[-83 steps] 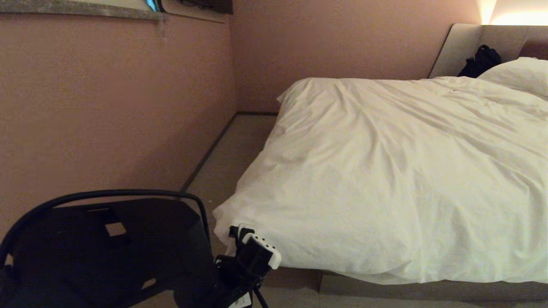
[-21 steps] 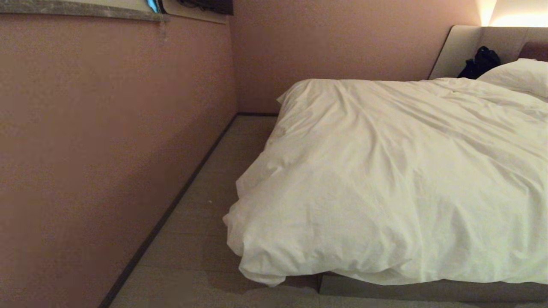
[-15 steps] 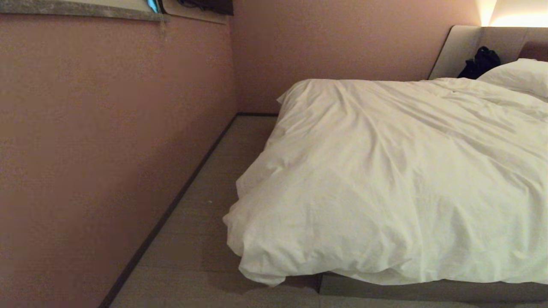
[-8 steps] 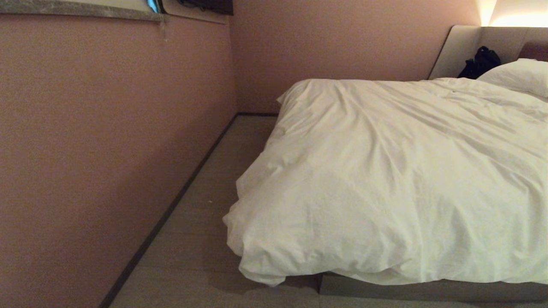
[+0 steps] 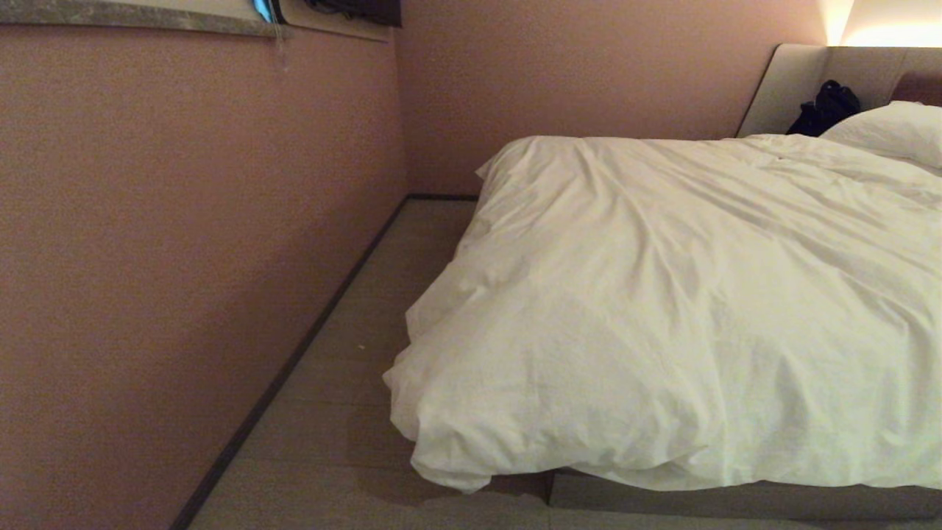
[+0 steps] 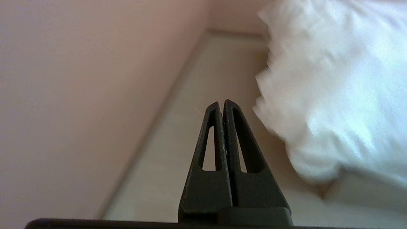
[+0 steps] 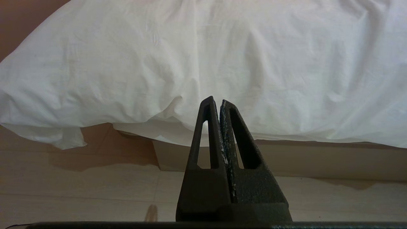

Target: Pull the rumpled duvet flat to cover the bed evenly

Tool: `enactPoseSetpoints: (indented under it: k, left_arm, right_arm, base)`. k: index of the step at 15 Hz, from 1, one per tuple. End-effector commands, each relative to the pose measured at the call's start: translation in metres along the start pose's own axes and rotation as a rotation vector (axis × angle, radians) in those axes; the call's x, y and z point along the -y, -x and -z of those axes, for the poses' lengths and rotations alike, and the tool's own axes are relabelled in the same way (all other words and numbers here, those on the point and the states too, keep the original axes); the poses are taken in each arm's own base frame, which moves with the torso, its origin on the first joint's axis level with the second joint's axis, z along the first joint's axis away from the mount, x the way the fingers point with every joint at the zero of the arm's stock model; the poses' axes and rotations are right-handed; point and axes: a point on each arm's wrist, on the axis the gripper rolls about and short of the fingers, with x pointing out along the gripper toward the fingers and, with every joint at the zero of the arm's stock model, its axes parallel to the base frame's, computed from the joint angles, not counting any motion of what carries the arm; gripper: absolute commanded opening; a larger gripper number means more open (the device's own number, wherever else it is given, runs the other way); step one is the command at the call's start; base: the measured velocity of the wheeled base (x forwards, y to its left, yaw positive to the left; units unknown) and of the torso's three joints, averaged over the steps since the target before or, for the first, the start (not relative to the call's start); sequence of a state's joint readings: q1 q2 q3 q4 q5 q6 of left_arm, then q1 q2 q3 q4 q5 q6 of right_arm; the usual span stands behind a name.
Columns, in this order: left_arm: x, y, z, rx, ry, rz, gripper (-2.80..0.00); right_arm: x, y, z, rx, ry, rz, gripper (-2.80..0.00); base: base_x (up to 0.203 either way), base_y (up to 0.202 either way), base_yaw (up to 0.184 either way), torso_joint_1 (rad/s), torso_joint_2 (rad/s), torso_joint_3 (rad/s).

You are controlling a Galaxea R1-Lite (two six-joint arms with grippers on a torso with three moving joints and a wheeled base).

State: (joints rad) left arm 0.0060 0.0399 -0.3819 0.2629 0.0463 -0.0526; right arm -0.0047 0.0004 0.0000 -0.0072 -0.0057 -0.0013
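Creased white duvet (image 5: 684, 309) draped over bed (image 5: 736, 500), corner overhanging; left gripper (image 6: 222, 103) and right gripper (image 7: 215, 101) closed, empty.

- The duvet (image 5: 684, 309) lies on the bed (image 5: 736, 500) and hangs over its near edge.
- A pillow (image 5: 890, 129) lies at the far right, before the headboard (image 5: 787, 85).
- The floor (image 5: 353, 368) runs between the wall (image 5: 184, 243) on the left and the bed.
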Motion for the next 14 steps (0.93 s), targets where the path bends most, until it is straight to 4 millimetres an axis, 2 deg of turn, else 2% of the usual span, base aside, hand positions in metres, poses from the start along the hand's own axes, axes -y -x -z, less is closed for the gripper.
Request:
enactPoseSetpoints:
  k: [1, 5, 14]
  left_arm:
    - [0.000, 0.000, 0.016, -0.026, 0.018, 0.019, -2.80]
    - [-0.001, -0.011, 0.040, -0.102, 0.024, 0.011, -2.80]
    - [-0.003, -0.021, 0.070, -0.178, -0.014, -0.004, -2.80]
  right_arm:
    - [0.000, 0.000, 0.000, 0.001, 0.000, 0.000, -2.80]
    - [0.000, 0.000, 0.000, 0.001, 0.000, 0.000, -2.80]
    - [0.000, 0.000, 0.000, 0.001, 0.000, 0.000, -2.80]
  base:
    - [0.000, 0.000, 0.000, 0.000, 0.00, 0.000]
    - [0.000, 0.000, 0.000, 0.000, 0.00, 0.000]
    - [0.000, 0.000, 0.000, 0.000, 0.00, 0.000]
